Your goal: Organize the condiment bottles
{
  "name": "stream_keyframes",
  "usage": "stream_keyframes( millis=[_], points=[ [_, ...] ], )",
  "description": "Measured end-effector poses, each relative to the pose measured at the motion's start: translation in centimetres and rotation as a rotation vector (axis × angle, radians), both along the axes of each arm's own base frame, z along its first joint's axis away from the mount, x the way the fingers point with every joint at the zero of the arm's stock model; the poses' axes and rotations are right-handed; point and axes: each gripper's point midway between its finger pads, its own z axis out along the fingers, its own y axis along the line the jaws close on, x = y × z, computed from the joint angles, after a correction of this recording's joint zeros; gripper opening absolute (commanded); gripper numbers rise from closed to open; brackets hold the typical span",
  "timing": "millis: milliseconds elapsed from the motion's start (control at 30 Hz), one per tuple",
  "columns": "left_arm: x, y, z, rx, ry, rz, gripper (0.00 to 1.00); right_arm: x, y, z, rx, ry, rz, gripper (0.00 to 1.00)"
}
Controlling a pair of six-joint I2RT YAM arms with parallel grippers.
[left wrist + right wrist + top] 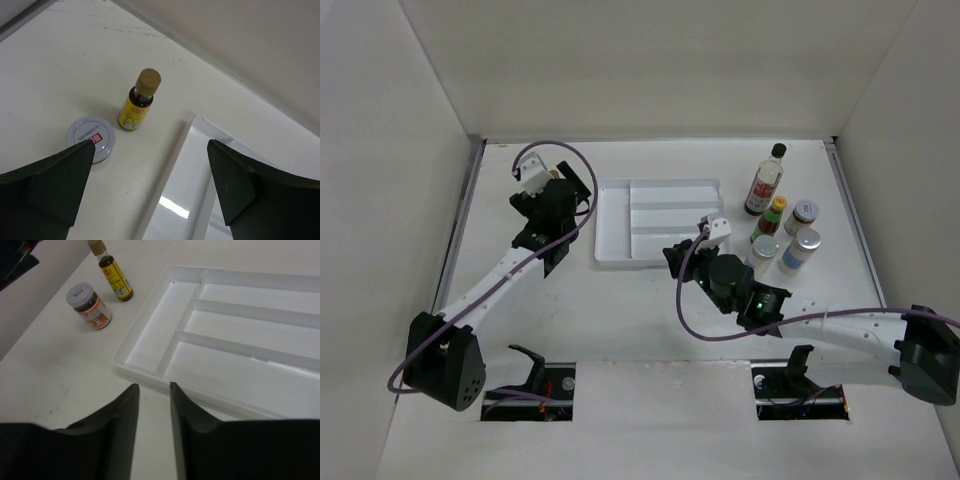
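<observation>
White tabletop [620, 330], walled in white, carries a white plastic tray with long divided compartments [670, 215] at its middle, and every compartment is bare. Left of the tray stand a small yellow bottle with a tan cap [136, 107] and, just beside it, a short brown jar with a silver lid [91, 137]. Both are upright.

The left gripper [151, 144] hangs near them, fingers spread wide with nothing between. The bottle lies straight ahead of the gap, its long axis vertical, so this arm is the nearer one. The right gripper [154, 386], fingers drawn almost together on nothing, faces the tray's near corner.

Right of the tray cluster a tall dark black-capped bottle [764, 182], a yellow-capped green bottle [772, 215] and more silver-lidded jars [803, 245].
</observation>
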Motion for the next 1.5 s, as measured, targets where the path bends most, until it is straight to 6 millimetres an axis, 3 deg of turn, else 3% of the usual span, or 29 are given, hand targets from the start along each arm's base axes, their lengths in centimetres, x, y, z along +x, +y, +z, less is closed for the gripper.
stream_keyframes(
  millis=[67, 167, 233, 400, 467, 600, 833, 1033, 1200, 1300, 1500],
  points=[
    [1.0, 0.7, -0.2, 0.006, 0.004, 0.021, 0.67, -0.2, 0.4, 0.5, 0.021, -0.007, 0.024, 0.22],
    [1.6, 1.6, -1.1, 0.026, 0.027, 0.042, 0.56, -0.5, 0.8, 0.8, 0.038, -0.008, 0.052, 0.21],
    [1.9, 2.2, -1.3, 0.038, 0.038, 0.056, 0.58, -0.8, 1.1, 0.8, 0.043, -0.007, 0.071, 0.29],
    [3.7, 3.2, -0.4, 0.063, 0.042, 0.080, 0.72, -0.7, 0.9, 0.0, 0.038, 0.006, 0.081, 0.70],
    [4.5, 3.4, 0.1, 0.081, 0.043, 0.080, 0.73, -0.7, 0.9, -0.2, 0.032, 0.007, 0.083, 0.75],
    [6.1, 3.0, 0.0, 0.121, 0.065, 0.062, 0.67, -0.5, 1.0, -1.1, 0.009, 0.020, 0.081, 0.75],
    [9.1, 2.4, -2.7, 0.183, 0.146, 0.048, 0.60, -0.2, 1.4, -3.4, -0.047, 0.052, 0.082, 0.76],
    [11.1, 2.9, -5.2, 0.213, 0.208, 0.054, 0.53, -0.2, 1.4, -3.4, -0.049, 0.050, 0.082, 0.76],
    [11.4, 3.3, -6.8, 0.224, 0.246, 0.057, 0.52, -0.2, 1.3, -3.4, -0.049, 0.049, 0.081, 0.76],
    [11.4, 3.4, -7.2, 0.226, 0.256, 0.059, 0.46, 0.0, 1.2, -3.4, -0.048, 0.049, 0.077, 0.76],
    [12.0, 3.3, -7.2, 0.222, 0.256, 0.055, 0.25, 0.0, 1.2, -3.3, -0.047, 0.046, 0.076, 0.76]
  ],
)
